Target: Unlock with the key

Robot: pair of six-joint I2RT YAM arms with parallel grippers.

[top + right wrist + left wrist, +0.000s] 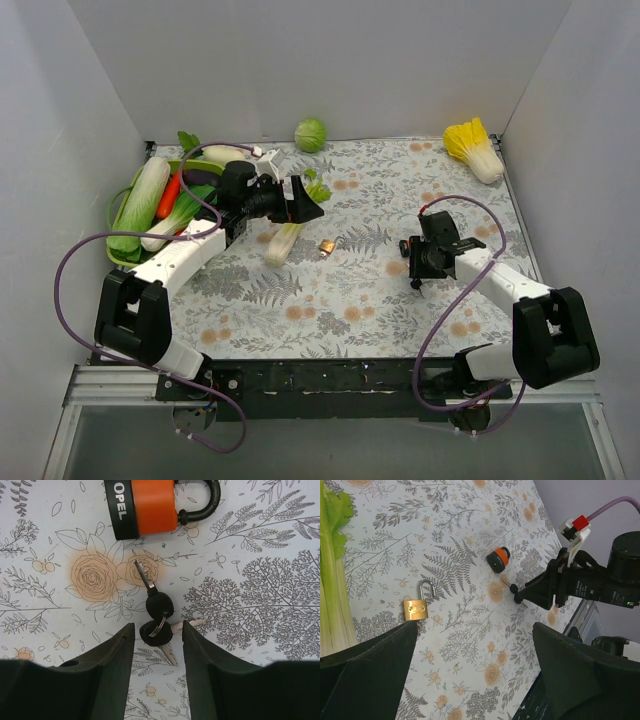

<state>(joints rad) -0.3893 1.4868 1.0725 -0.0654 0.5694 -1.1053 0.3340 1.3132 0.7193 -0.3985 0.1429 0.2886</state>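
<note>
Saw only part of the orange-and-black plastic padlock in the right wrist view, with its body cut off by the upper edge. Could not count the tiny black-headed keys for certain: made out two heads overlapping on a ring, with three silvery blades sticking out from them. Found the fingers of the right gripper running off the bottom edge.

From above, could only just pick out the keys, and could not read the shackle of the small brass padlock, too small there.

In the left wrist view, saw the pale green leafy stalk cut by the left edge, and the dark blurred fingers of the left gripper cut by the bottom edge.
</note>
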